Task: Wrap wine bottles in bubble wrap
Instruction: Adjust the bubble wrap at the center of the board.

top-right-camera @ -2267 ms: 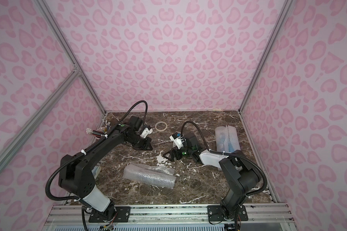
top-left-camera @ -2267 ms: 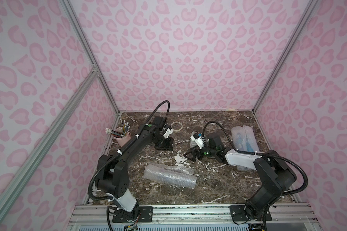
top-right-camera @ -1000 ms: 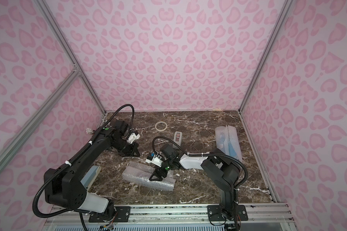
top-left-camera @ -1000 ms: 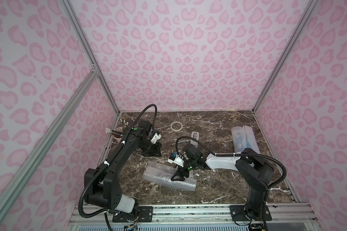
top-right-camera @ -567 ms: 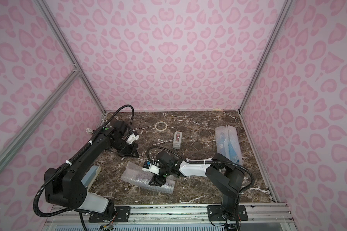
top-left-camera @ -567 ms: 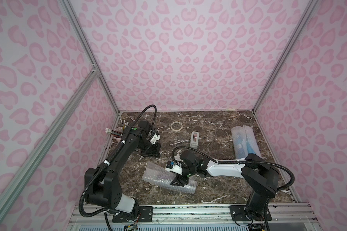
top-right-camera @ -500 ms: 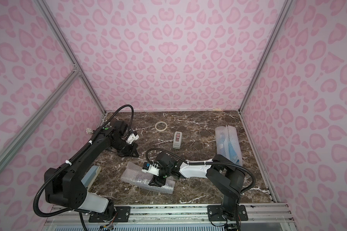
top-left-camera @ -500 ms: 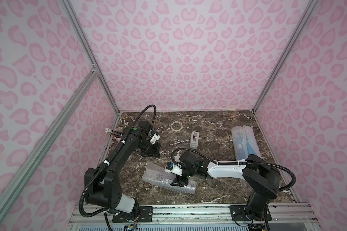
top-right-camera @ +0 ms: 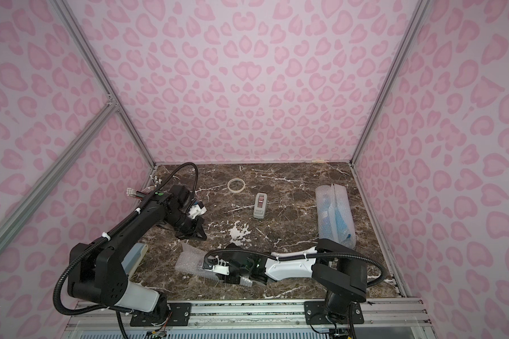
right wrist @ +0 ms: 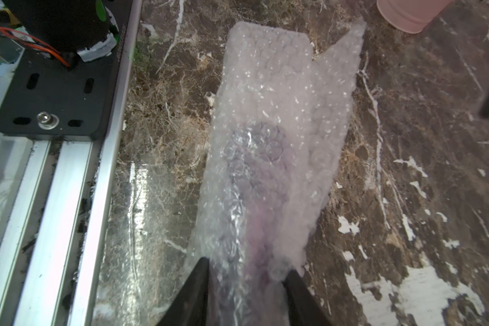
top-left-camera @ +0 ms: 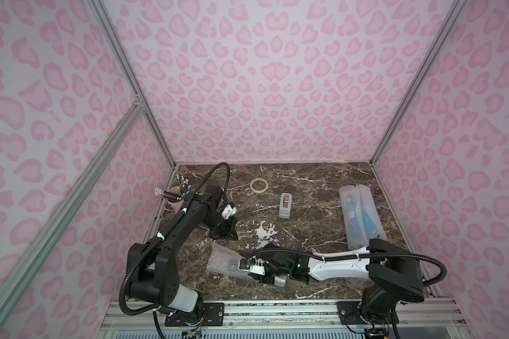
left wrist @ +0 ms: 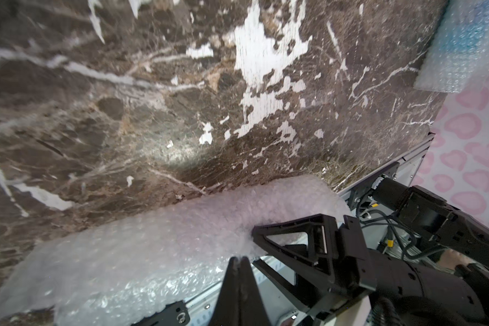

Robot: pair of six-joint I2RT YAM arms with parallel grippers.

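Right gripper (right wrist: 246, 265) closes around the middle of the roll (right wrist: 266, 113) of bubble wrap lying along the table's (top-left-camera: 306, 187) front edge. Only the right wrist view shows the purple bottle (right wrist: 261, 169) inside; both top views give little beyond pale wrap. Left gripper (left wrist: 239, 261), clenched and empty in its wrist view, sits behind the roll, toward the left edge. Farther back, by the right edge, blue bottles (top-left-camera: 366, 218) lie in a second wrap (top-left-camera: 350, 232). Beyond mid-table lie a dispenser (top-left-camera: 285, 205) and a tape ring (top-left-camera: 259, 185).

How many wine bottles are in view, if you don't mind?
3, all wrapped: two blue bottles side by side at far right, one purple bottle at the right gripper.
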